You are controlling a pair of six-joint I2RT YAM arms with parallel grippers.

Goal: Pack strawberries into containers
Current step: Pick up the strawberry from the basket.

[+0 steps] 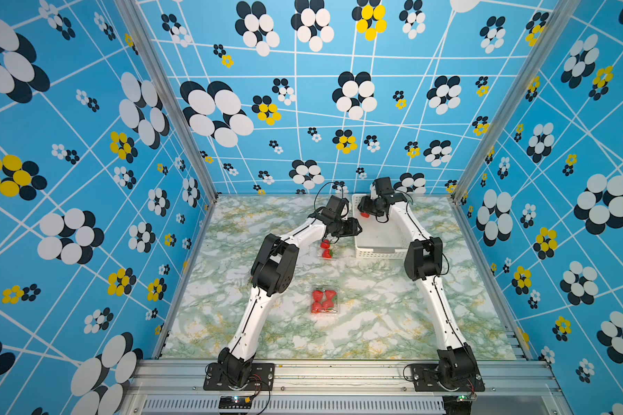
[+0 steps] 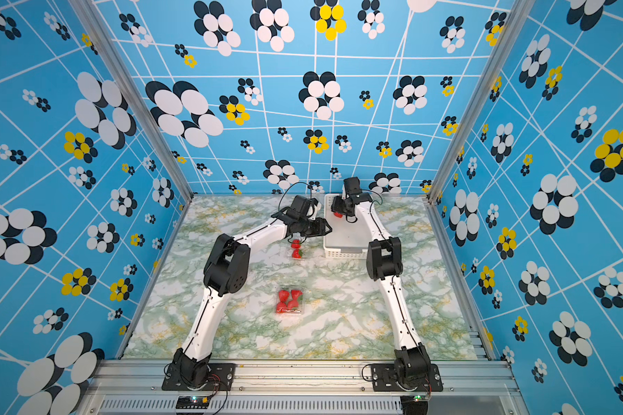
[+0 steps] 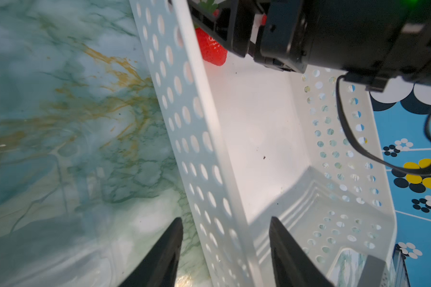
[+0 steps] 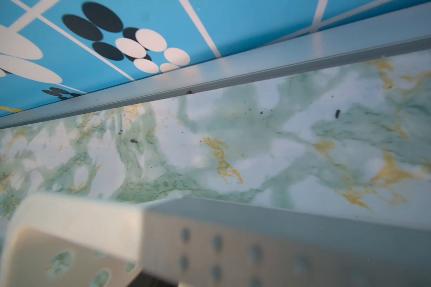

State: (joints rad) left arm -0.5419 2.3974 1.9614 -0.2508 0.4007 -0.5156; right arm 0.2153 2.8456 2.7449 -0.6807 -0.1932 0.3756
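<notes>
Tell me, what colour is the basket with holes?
The basket is white; the left wrist view shows it best.

In the left wrist view, shows only part of a strawberry (image 3: 213, 51), blocked by the basket (image 3: 202, 139) rim and the right hand (image 3: 218, 27); cannot tell whether gripped. Crops the left hand (image 3: 225, 221) at the picture's edge, tips alone showing. In the right wrist view, blurs the near basket wall. In both top views, shows the far container (image 1: 319, 257) largely clear of the left arm (image 1: 303, 230).
</notes>
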